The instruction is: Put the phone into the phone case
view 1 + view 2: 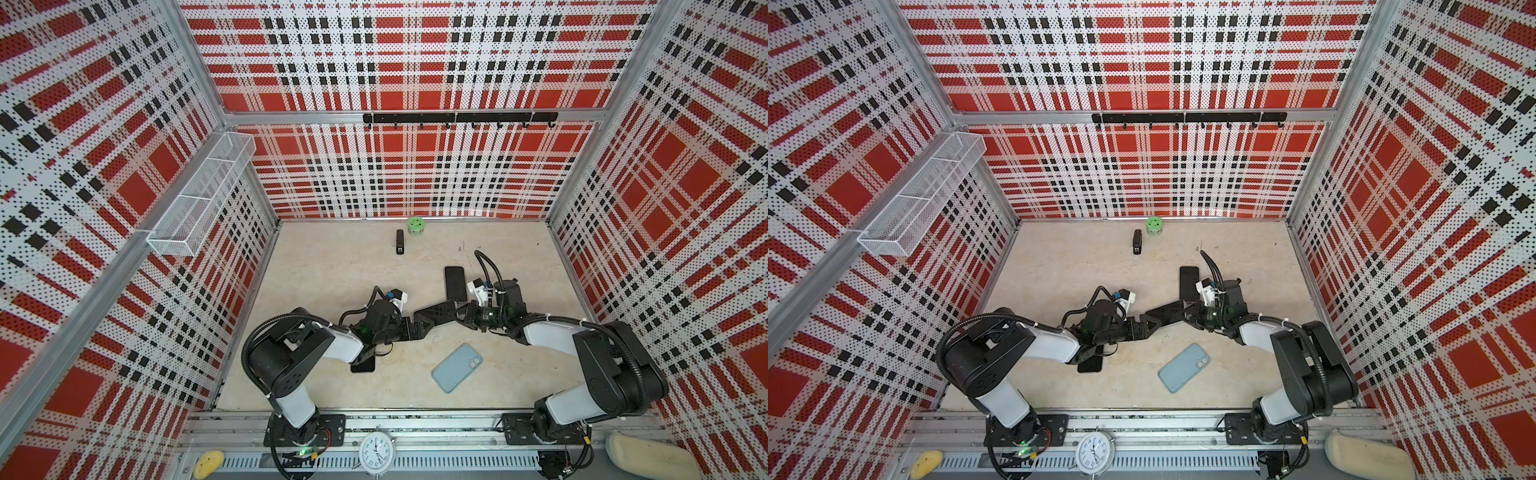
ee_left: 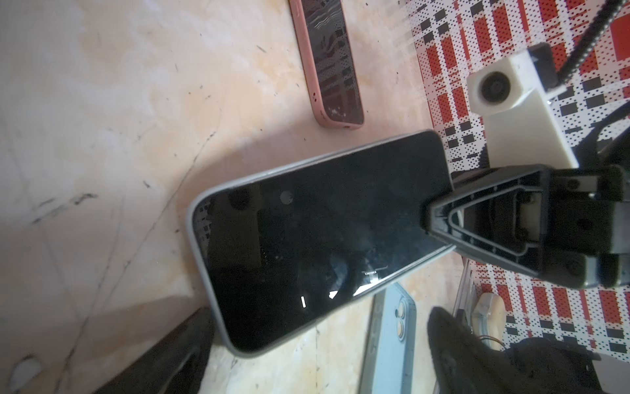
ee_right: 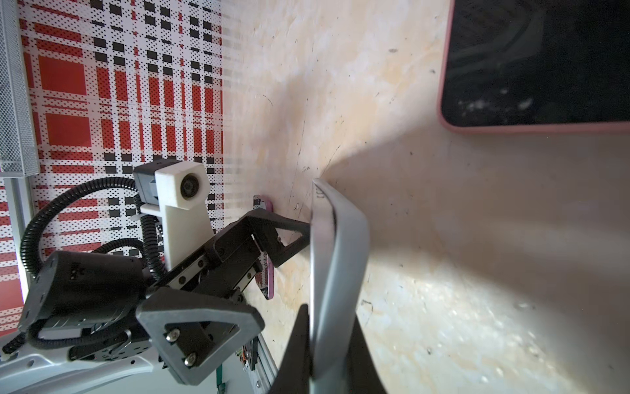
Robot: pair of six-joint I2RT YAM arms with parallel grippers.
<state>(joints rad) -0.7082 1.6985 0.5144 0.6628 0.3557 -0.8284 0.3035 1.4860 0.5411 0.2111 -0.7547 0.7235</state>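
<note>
My right gripper (image 3: 329, 320) is clamped on one end of the phone (image 2: 324, 238), holding it on edge above the table (image 1: 332, 270). My left gripper (image 2: 320, 312) is spread wide at the phone's free end; I can't tell whether it touches. The blue case (image 1: 457, 368) lies open side up on the table, near the front.

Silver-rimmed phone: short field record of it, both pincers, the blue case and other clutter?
phone: black-screened smartphone with a silver-grey rim, held clear of the beige tabletop
right pincer: shut on one end of the phone
left pincer: open, facing the screen, not gripping
case: light blue phone case, flat on the tabletop, apart from the phone
clutter: pink-cased phone lying screen up; black stapler and green round tub near the back wall
task: phone not yet in case
</note>
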